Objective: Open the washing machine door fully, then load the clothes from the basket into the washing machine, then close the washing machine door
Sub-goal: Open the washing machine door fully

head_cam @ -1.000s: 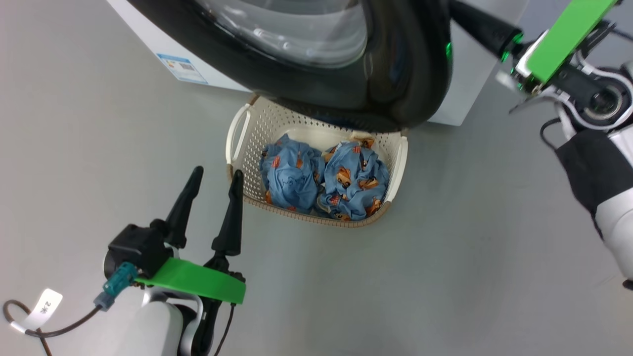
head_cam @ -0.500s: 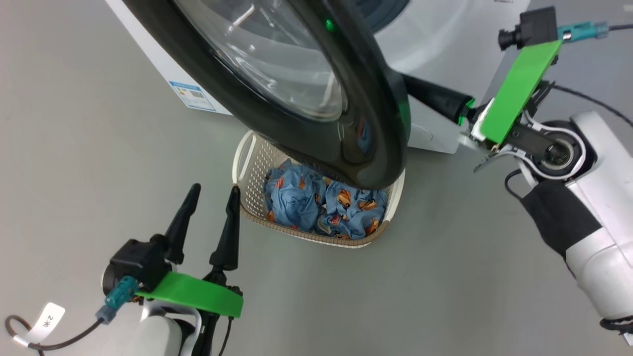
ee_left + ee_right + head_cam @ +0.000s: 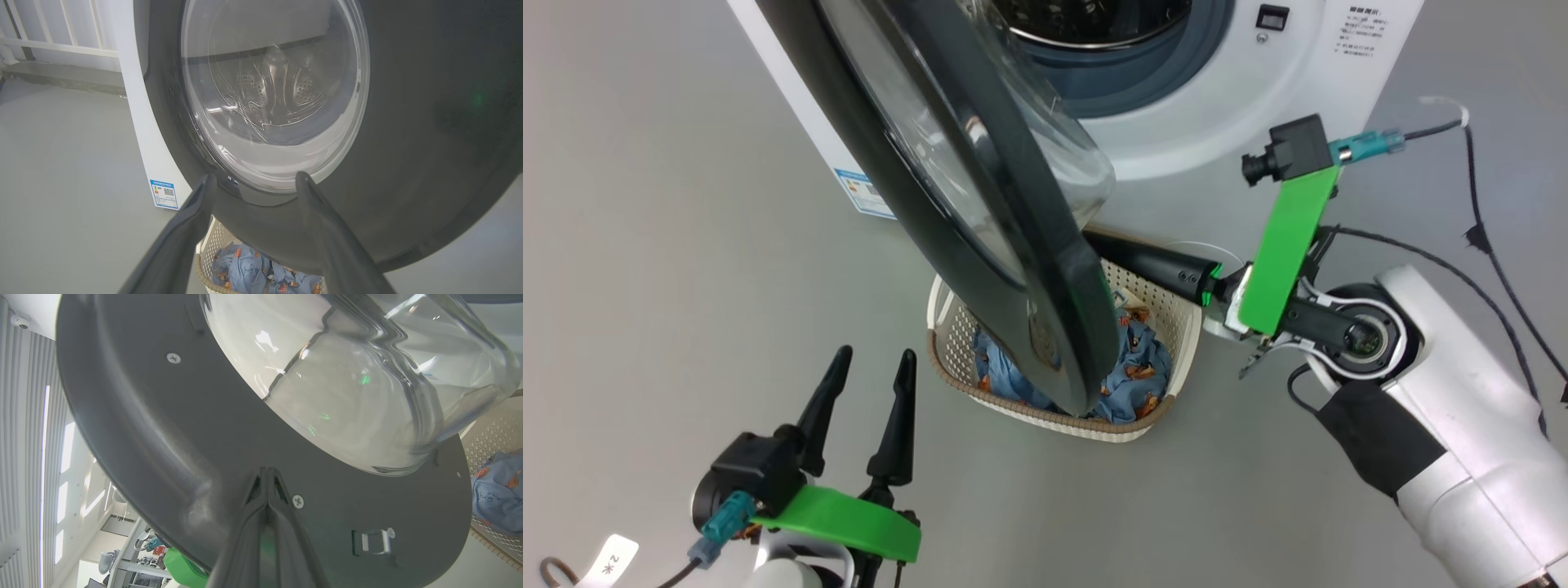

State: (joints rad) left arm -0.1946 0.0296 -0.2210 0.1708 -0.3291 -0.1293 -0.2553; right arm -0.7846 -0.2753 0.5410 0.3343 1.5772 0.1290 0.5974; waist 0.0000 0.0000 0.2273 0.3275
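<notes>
- floor [image 3: 645,245]: plain smooth grey;
- washer [image 3: 1217,106]: white, stands on it at the far side;
- basket [image 3: 1168,318]: cream, rests on it just in front of the washer

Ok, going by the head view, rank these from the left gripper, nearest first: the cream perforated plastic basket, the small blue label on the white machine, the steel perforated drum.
1. The cream basket, just right of the left gripper.
2. The blue label, ahead, low on the white machine.
3. The steel drum, farthest, up ahead and right.
</notes>
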